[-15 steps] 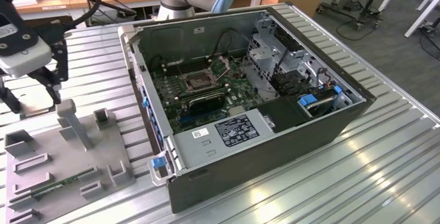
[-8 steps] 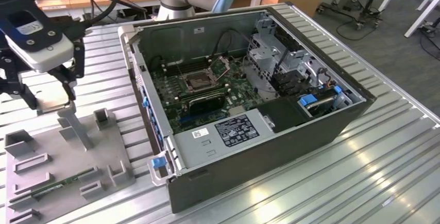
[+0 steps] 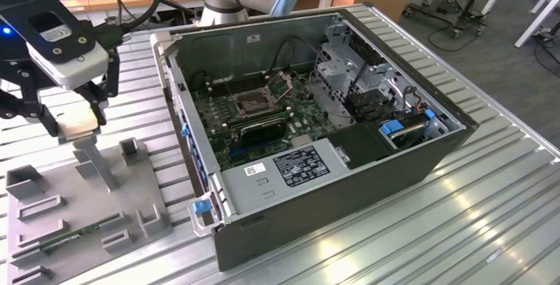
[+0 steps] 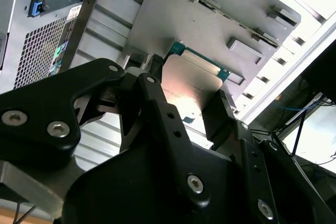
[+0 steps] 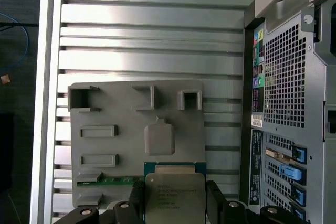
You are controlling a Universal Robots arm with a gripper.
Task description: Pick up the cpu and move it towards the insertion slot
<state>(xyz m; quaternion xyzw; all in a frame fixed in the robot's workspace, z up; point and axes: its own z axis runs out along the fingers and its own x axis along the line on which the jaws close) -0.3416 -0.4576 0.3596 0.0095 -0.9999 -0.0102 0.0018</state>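
My gripper (image 3: 79, 126) hangs over the grey fixture plate (image 3: 88, 196) on the exterior view's left, shut on the cpu (image 3: 79, 121), which is lifted clear of the plate. Both wrist views show the cpu (image 5: 174, 200) (image 4: 191, 85) as a flat silvery-tan square with a green rim, clamped between two black fingers (image 5: 214, 196) (image 4: 218, 114). The insertion slot (image 3: 254, 101), a silvery frame with a dark centre, lies on the motherboard inside the open computer case (image 3: 350, 173), well off to the exterior view's right of the gripper.
A long green memory stick (image 3: 79, 236) (image 5: 113, 180) lies on the fixture plate among grey holder blocks (image 3: 130, 149). Below the cpu sits a bare raised pad (image 5: 159, 137). The case's tall side wall (image 3: 180, 108) stands between gripper and socket. Ribbed metal table (image 3: 490, 187) surrounds everything.
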